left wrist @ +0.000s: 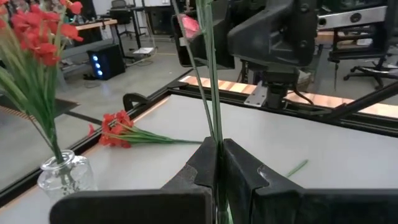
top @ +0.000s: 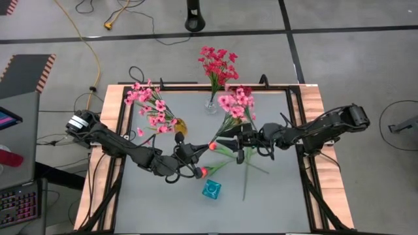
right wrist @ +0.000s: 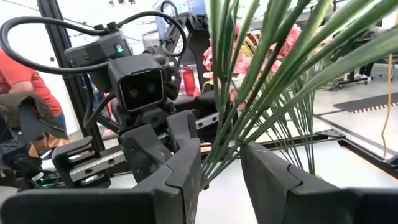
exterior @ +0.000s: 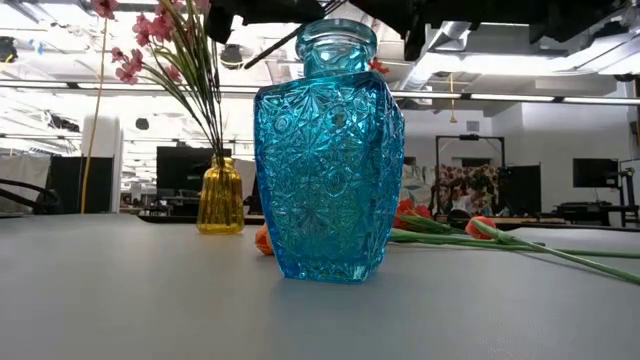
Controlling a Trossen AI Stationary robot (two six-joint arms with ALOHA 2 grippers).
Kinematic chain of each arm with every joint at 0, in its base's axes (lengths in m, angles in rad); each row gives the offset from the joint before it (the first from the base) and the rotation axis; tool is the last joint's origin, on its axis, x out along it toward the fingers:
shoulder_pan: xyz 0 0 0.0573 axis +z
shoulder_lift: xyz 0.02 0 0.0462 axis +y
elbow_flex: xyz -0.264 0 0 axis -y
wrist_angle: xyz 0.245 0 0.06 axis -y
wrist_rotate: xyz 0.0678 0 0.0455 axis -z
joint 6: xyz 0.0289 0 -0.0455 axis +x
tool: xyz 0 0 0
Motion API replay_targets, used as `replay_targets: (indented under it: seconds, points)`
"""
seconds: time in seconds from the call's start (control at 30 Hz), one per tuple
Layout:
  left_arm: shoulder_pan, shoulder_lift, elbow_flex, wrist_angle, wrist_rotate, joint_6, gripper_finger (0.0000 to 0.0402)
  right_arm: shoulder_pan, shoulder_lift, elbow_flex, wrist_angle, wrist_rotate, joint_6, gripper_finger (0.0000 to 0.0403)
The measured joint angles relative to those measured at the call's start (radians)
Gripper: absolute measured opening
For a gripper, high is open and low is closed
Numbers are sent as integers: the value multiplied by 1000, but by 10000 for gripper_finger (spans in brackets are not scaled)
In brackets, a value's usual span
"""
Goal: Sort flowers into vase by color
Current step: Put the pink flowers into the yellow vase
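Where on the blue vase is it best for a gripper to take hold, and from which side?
Probably the short neck of the blue vase, coming straight down from above. The vase stands upright, and its neck is round and much narrower than the wide, faceted body.

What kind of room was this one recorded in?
Probably a robotics lab or open workshop: exposed ceiling ducts and lights, monitors on desks behind the table, and taped floor markings with a yellow cable.

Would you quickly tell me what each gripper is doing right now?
Left gripper: closed on thin green flower stems.
Right gripper: partly open around a pink flower spray.
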Motion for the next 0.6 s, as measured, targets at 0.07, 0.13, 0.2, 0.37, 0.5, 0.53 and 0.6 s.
replay_targets:
  seconds: [0.07, 0.13, 0.2, 0.37, 0.5, 0.53, 0.6]
  points:
    - [0, 0, 0, 0, 14, 10, 2, -3, 0, 0, 0, 0, 0, 141]
    - [0, 0, 0, -1, 24, 17, 2, -6, 0, 0, 0, 0, 0, 141]
    - [1, 0, 0, -1, 34, 17, 2, -9, 0, 0, 3, -1, 0, 141]
    - [2, 0, 0, -2, 41, 40, 2, -9, 0, 0, 6, -1, 0, 141]
    - [2, 0, 0, -2, 50, 40, 2, -9, 0, 0, 9, -25, 0, 140]
    - [2, 0, 0, -2, 59, 42, 2, -9, 0, 0, 9, -36, 0, 138]
    - [2, 0, 0, -3, 77, 54, 2, -9, 0, 0, 9, -55, 0, 132]
